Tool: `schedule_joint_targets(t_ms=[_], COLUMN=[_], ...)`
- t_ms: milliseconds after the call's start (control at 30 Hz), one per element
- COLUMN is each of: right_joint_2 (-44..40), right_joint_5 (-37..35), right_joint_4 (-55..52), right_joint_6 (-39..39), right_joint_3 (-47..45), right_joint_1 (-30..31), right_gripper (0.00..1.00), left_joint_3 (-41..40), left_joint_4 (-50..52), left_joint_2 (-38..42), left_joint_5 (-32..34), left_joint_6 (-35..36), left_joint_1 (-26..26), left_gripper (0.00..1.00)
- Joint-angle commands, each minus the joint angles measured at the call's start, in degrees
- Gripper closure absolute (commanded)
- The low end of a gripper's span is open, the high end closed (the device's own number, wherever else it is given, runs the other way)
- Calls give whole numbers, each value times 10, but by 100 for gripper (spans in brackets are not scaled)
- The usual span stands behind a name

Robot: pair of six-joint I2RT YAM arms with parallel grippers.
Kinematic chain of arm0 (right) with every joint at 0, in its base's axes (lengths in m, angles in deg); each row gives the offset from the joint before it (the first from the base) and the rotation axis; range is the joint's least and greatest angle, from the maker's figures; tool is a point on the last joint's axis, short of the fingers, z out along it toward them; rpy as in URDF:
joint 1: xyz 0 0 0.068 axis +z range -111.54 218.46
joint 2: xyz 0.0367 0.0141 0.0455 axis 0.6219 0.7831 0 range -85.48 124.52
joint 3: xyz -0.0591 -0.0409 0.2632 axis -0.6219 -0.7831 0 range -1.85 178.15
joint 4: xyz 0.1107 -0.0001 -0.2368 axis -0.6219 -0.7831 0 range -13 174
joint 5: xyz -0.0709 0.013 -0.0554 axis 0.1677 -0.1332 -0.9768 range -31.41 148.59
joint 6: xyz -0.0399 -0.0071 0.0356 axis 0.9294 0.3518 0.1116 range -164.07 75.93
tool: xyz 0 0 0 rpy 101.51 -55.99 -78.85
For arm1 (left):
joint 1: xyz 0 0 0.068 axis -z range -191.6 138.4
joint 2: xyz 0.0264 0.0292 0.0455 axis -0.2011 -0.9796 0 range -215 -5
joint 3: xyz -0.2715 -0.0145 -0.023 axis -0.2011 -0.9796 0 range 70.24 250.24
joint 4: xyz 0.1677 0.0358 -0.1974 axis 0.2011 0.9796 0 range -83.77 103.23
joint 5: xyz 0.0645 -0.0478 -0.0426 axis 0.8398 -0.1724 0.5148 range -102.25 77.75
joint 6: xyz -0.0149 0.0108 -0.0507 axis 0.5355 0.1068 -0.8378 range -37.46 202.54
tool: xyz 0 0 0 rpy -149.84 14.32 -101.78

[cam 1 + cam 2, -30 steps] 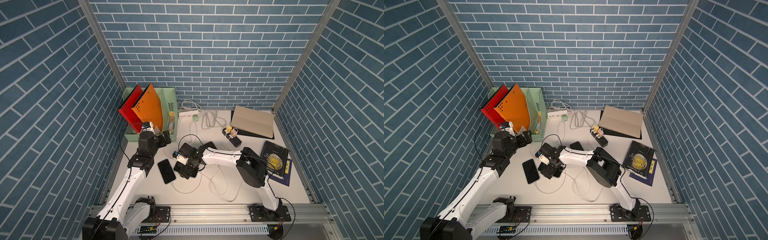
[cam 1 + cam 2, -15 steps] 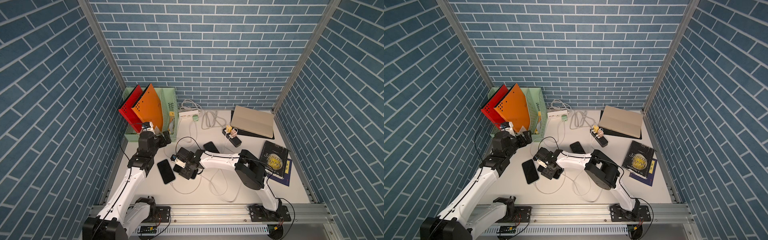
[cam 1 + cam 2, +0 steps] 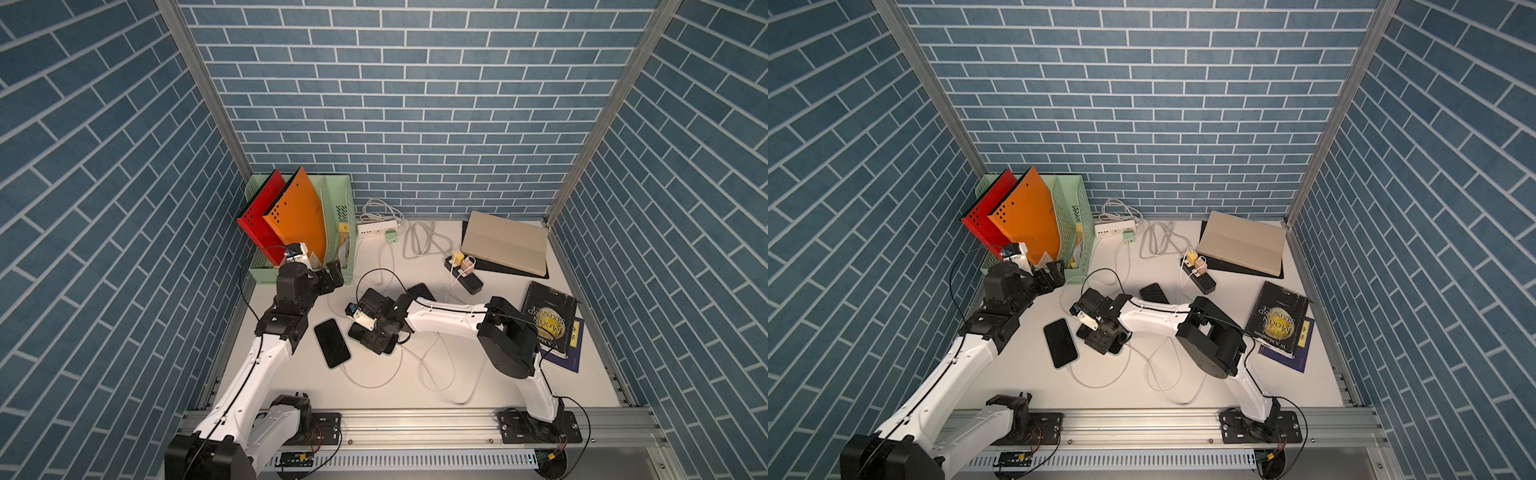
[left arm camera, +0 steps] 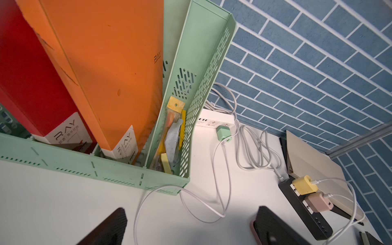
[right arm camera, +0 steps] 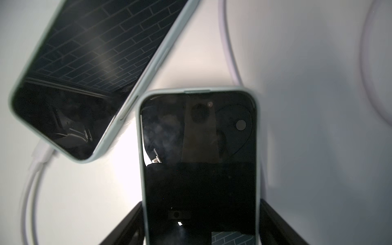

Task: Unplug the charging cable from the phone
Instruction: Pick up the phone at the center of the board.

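— Three phones on the table (image 3: 316, 386). How far along am I?
— None of it is done, as far as I can judge. Your left gripper (image 3: 334, 277) hangs at 10 o'clock by the green organizer (image 4: 63, 163), jaws wide apart and holding nothing. Toward 8 o'clock from the table's centre, the left phone (image 3: 331, 343) lies flat with its white cable (image 3: 365, 384) plugged into the end facing 6.
— And the one I'm on?
— Just beside it, at its 3 o'clock, lies the held phone (image 5: 199, 169). Your right gripper (image 3: 377, 341) is down over it, jaws closed across its width, one against each long edge. A second cable (image 5: 230, 59) passes close by, but the gripper hides the charging end, so I can't tell whether it is plugged in. The third phone (image 3: 420, 291) sits at 1 o'clock of that. The pull itself is left.
— What's in the organizer?
— From 9 to 3: a red folder (image 4: 31, 74), an orange folder (image 4: 106, 63) beside it, both leaning. Then comes a narrow slot with a yellow-carded packet (image 4: 175, 112), something grey (image 4: 172, 137) and a yellow pad (image 4: 166, 164).
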Motion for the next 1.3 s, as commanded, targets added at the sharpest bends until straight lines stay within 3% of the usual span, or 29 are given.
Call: schedule_joint_targets(t_ms=[0, 333, 633, 1000, 1267], right_joint_2=[-63, -129, -189, -229, -240], right_joint_5=[60, 270, 417, 530, 579], right_joint_4=[42, 164, 381, 683, 800], right_joint_6=[-34, -149, -324, -530, -585], right_joint_3=[-6, -66, -159, -245, -256], right_joint_1=[-35, -139, -215, -266, -270], right_gripper=[68, 75, 78, 79, 79], left_joint_3=[-17, -19, -7, -3, 13], left_joint_4=[-46, -115, -161, -224, -221], left_joint_2=[13, 13, -16, -44, -55], left_joint_5=[-55, -183, -327, -491, -556], left_joint_6=[-7, -15, -12, -65, -66], left_joint_1=[-5, -5, -5, -1, 32], left_gripper=[0, 0, 0, 0, 0])
